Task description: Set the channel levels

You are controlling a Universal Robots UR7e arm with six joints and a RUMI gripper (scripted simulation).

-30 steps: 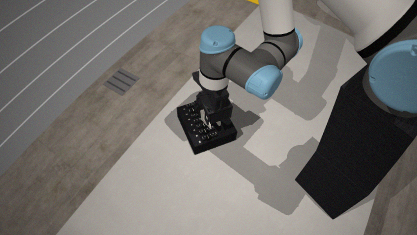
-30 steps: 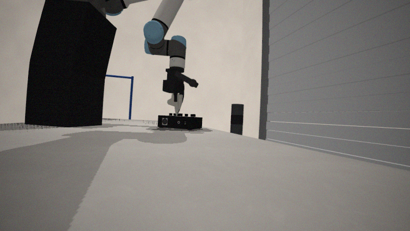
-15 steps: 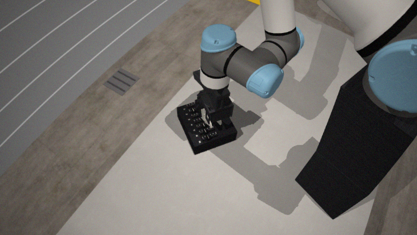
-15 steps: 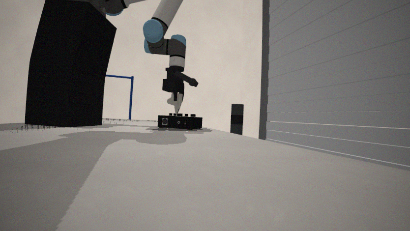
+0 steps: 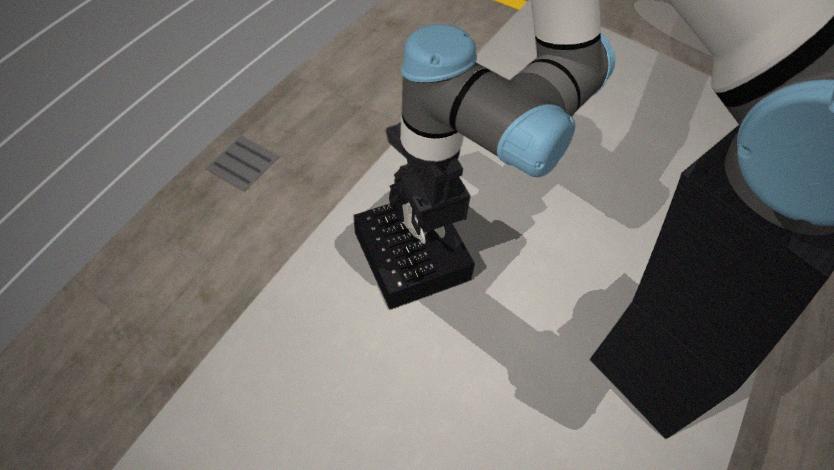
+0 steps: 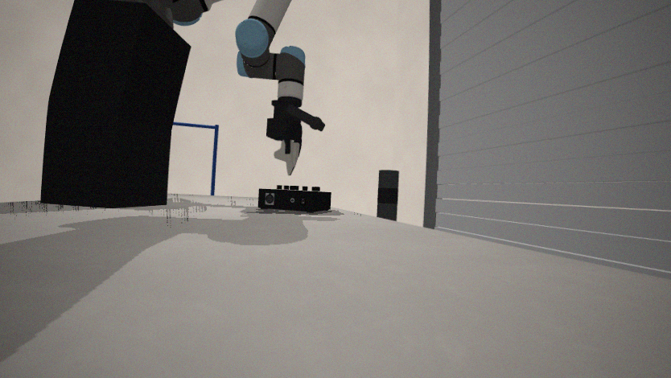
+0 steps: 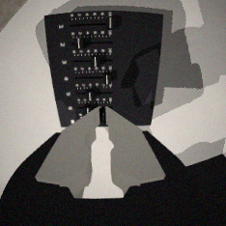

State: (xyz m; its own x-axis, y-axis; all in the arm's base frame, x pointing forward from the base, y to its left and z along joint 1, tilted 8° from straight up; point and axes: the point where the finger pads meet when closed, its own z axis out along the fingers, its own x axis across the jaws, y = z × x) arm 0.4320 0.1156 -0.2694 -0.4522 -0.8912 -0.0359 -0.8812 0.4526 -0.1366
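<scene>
Jaws pressed together on nothing, the gripper hangs above the lighting desk; drop straight beside one fader cap, then nudge.

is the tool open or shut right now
Shut, holding nothing. In the wrist view the fingers meet at their tips; in the exterior view the tool hangs above the desk, touching no fader.

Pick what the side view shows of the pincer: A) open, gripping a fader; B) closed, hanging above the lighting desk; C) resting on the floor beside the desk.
B: the pincer is shut to a point, with a gap above the lighting desk.
</scene>
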